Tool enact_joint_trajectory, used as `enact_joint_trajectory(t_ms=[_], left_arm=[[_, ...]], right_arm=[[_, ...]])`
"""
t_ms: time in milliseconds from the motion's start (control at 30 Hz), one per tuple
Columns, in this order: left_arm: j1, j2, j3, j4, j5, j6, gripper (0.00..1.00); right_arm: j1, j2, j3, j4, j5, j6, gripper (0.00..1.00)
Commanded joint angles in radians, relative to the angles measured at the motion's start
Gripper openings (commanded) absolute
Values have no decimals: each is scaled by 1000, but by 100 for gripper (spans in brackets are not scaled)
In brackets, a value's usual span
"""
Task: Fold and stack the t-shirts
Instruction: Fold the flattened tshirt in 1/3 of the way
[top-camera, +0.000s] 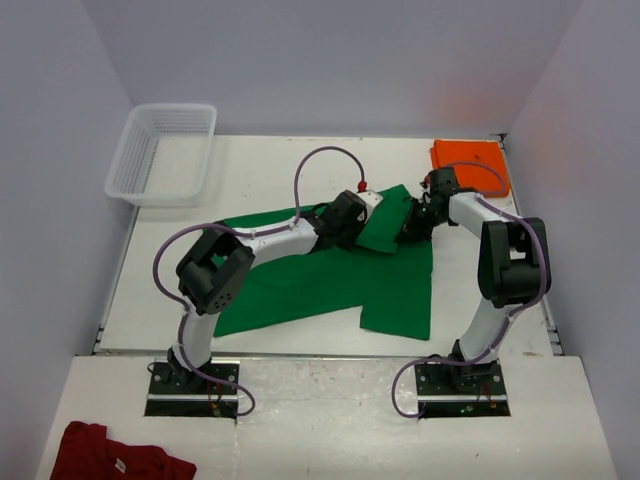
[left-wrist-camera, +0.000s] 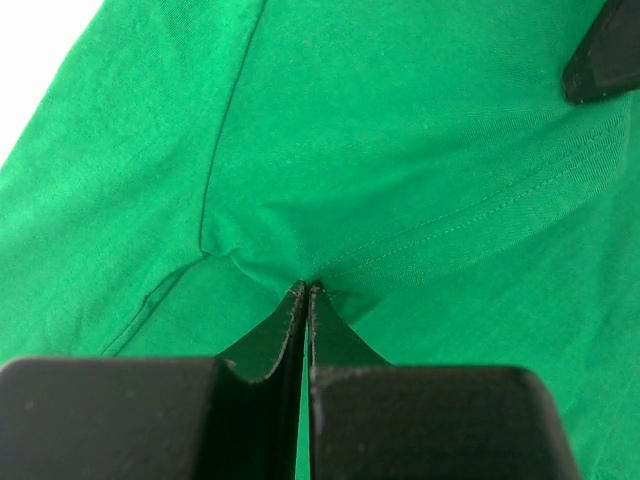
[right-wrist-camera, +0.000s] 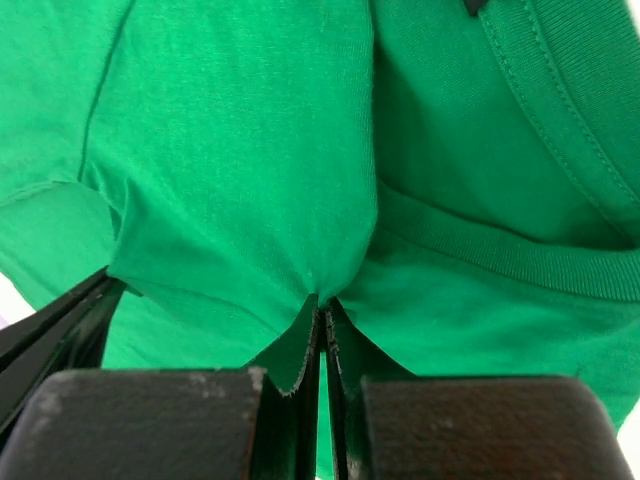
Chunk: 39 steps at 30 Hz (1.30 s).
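While end effectors (left-wrist-camera: 305, 290) (right-wrist-camera: 322, 300) pinch green t-shirt (top-camera: 300, 280), orange t-shirt (top-camera: 470, 165) — seemingly folded — beyond.

In the top view the left arm (top-camera: 270, 238) and the right arm (top-camera: 490, 225) lie over the green shirt (top-camera: 300, 280) and hide a part of its far half. The near left corner of the orange shirt (top-camera: 475, 160) is behind the right arm. The dark red garment (top-camera: 110, 455) is cut by the bottom edge, and its white tag (top-camera: 120, 467) is too small to read. In the left wrist view a black part (left-wrist-camera: 605, 60) is cut by the upper right corner; I cannot tell what it is.
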Motion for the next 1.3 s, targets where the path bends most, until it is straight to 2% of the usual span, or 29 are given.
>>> enact_joint_trajectory(t_ms=[0, 100, 200, 333, 400, 567, 633, 700, 733, 767, 833, 933, 1033, 1133, 1267], left_arm=[[-6, -29, -7, 0, 21, 15, 1], [-6, -29, -13, -3, 22, 15, 5], [-6, -37, -25, -1, 27, 16, 15], [-7, -98, -77, 2, 22, 1, 18], [-6, -141, -105, 6, 9, -20, 23], [-7, -282, -159, -50, 4, -48, 34], [-6, -334, -162, -73, -11, -91, 32], [-3, -378, -165, -86, -87, -137, 12], [0, -388, -166, -98, -127, -155, 0], [5, -397, -168, -96, -161, -172, 0], [39, -412, -179, -98, -230, -186, 0], [130, -437, -218, -115, -277, -233, 0], [250, -465, -268, -92, -222, -249, 0], [330, -446, -258, -116, -269, -249, 26], [399, -419, -251, -133, -292, -261, 27]], right_arm=[[1, -49, -22, 20, 30, -7, 0], [8, -61, -41, 21, 68, -1, 1], [21, -86, -50, 14, 134, -7, 15], [27, -165, -54, 8, 211, -18, 32], [25, -214, -33, -15, 243, -27, 41], [27, -230, 70, -69, 237, -39, 49], [27, -205, 99, -71, 206, -36, 51], [27, -156, 145, -69, 174, -35, 44], [27, -138, 174, -61, 133, -30, 29], [34, -121, 186, -55, 110, -24, 1], [51, -92, 191, -17, 41, -24, 0], [126, -57, 214, 8, 31, -38, 0], [192, 2, 278, -9, 36, -43, 0], [202, 85, 318, -8, 6, -29, 0], [203, 150, 335, -8, -13, -23, 0]])
